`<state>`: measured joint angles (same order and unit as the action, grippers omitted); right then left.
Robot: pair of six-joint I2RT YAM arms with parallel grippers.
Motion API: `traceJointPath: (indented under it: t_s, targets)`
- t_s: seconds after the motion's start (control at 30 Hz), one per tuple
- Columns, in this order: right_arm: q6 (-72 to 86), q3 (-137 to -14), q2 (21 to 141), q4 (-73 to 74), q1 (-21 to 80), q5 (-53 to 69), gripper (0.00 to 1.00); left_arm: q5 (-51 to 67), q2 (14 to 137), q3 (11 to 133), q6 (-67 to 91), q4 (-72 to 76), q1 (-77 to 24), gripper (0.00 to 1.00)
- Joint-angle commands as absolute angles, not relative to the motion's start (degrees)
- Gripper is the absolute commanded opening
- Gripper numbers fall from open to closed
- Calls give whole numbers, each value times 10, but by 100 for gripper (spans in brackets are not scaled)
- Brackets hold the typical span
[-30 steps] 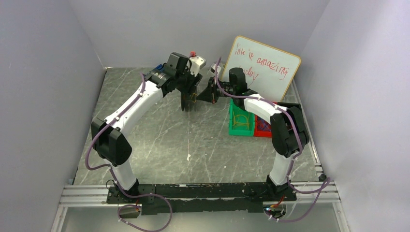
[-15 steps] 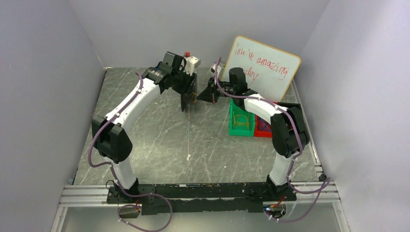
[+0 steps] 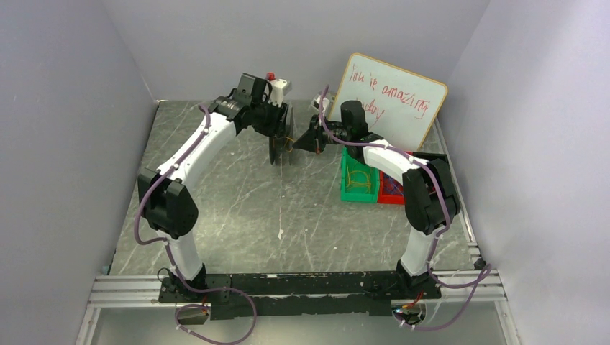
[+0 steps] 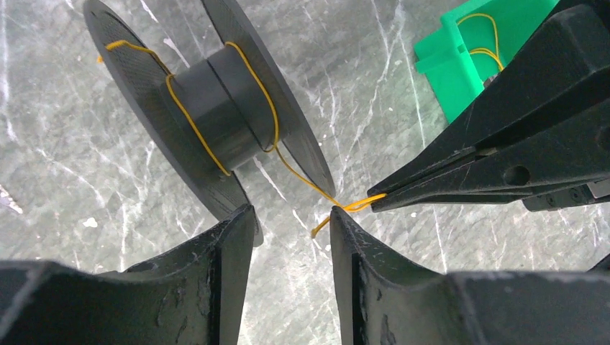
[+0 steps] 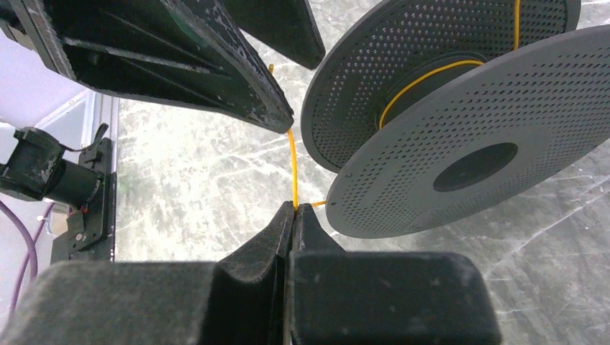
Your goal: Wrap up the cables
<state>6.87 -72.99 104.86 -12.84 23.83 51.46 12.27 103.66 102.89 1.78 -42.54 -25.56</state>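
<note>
A black spool stands on edge at the back of the table. The yellow cable is looped loosely round its hub and runs off to my right gripper. In the right wrist view that gripper is shut on the cable just beside the spool's perforated flange. My left gripper hovers open over the spool's rim, and the cable's short free end hangs between its fingers, close to the right finger. A thin pale vein in the marbled top runs across the table toward the near side.
A green bin holding more yellow cable stands right of the spool, with a red bin beside it. A whiteboard with red writing leans against the back wall. Grey walls close in the table on three sides.
The left arm's wrist has shifted a little left and back above the spool, and its jaws have narrowed slightly. The right arm and the spool have stayed put.
</note>
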Motion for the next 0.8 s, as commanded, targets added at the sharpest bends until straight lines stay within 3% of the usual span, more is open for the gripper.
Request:
traceJointPath:
  t_s: [0.0, 0.57, 0.77]
  targets:
    - [56, -750, 1028, -134, 240, 513, 0, 148, 1046, 1049, 40, -415, -257, 47]
    - [39, -758, 1034, -115, 249, 503, 0, 172, 1051, 1058, 58, -407, -254, 30]
    - [35, -760, 1033, -109, 250, 495, 0, 172, 1049, 1056, 57, -408, -254, 11]
